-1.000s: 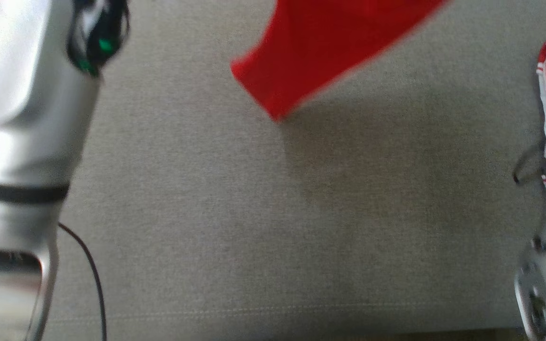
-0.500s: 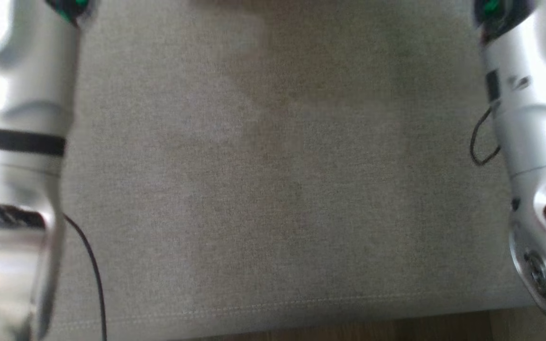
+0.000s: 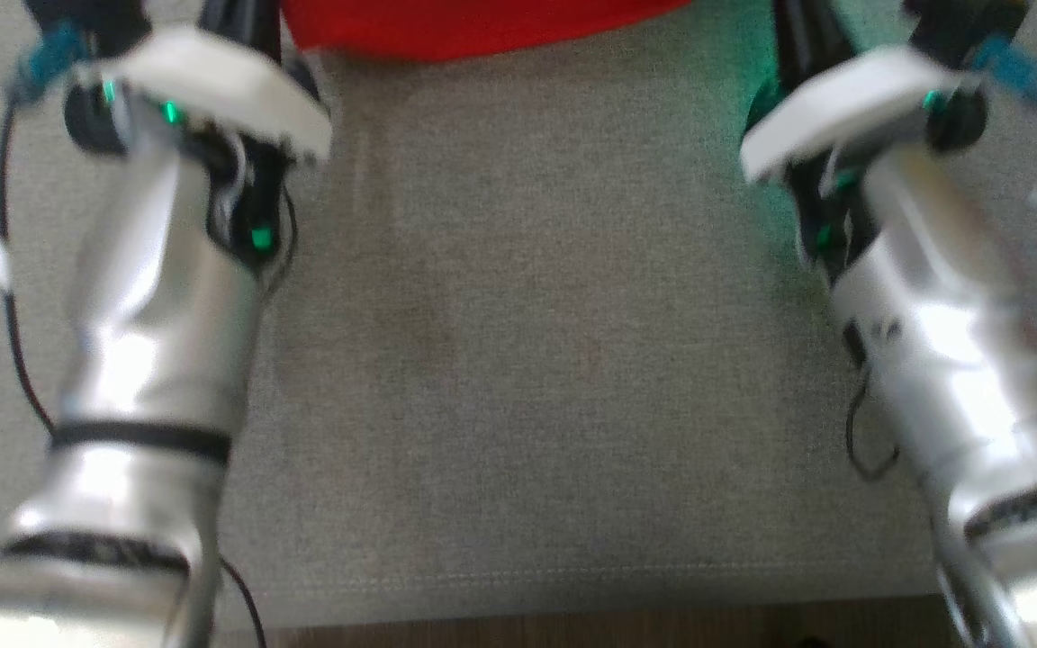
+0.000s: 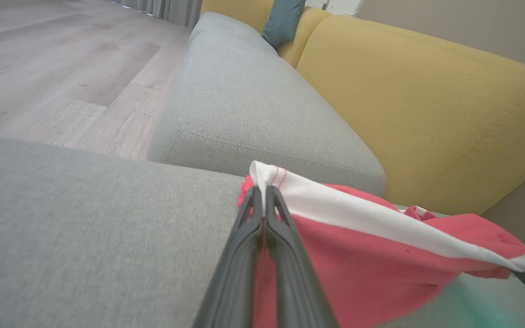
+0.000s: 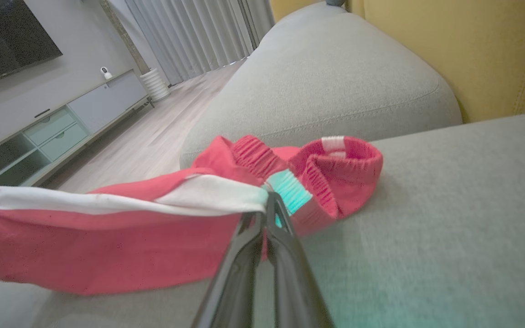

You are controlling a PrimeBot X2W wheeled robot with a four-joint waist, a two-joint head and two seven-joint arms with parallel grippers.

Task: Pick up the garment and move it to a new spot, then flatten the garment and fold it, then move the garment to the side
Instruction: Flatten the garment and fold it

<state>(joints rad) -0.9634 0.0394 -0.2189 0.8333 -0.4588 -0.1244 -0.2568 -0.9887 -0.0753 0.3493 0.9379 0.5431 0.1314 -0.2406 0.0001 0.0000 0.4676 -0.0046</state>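
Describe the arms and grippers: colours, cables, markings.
Both arms, left arm and right arm, are glossy silver with black bands. Thin black cables loop beside each; green lights glow at the dark wrists, by white plates. The left gripper and right gripper have long dark tapering jaws.

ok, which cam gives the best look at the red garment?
Right wrist view: the garment spans it, with the white stripe and ribbed waistband both visible. Left wrist view shows the stripe and red cloth, waistband mostly hidden. Head view catches a blurred red strip at its top edge.
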